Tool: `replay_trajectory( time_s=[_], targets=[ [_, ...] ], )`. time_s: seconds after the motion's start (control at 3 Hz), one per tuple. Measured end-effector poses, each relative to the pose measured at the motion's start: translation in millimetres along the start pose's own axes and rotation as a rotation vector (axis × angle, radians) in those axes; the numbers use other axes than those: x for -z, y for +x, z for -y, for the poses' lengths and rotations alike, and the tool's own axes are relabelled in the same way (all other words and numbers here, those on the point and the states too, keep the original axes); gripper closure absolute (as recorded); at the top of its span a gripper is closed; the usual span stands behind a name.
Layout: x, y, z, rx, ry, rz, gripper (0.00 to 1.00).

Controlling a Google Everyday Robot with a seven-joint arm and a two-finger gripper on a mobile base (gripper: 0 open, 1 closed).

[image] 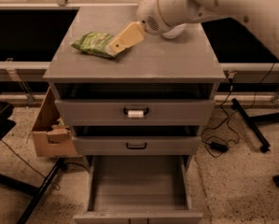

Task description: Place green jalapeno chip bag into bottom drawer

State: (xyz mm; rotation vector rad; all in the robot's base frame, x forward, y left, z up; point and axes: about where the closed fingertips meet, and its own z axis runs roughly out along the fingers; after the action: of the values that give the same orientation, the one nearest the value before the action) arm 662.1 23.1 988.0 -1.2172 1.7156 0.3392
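Frankly, whether the jaws are apart or clamped cannot be told: the gripper (115, 48) meets the right end of the green jalapeno chip bag (93, 43), which lies near the back-left corner of the tabletop (167, 59). A shallow pinch on crinkly film could slip, or shove the bag toward the left edge. The bottom drawer (138, 181) stands open below the front edge; a release too far forward would likely miss it.
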Motion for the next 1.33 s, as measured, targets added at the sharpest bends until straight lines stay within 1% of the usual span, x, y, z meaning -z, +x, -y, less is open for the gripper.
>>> replay_trajectory(
  time_s=[0.33,0.67,1.0,1.33],
  targets=[
    [-49.9,18.9,27.5,-0.023,0.013,-0.074,0.0],
    [-87.4,35.1,47.3,-0.032,0.021,-0.125,0.0],
    [-120.4,42.5,54.8,-0.042,0.022,-0.13,0.0],
    [-153.5,45.2,56.6,-0.056,0.01,-0.108,0.0]
  ],
)
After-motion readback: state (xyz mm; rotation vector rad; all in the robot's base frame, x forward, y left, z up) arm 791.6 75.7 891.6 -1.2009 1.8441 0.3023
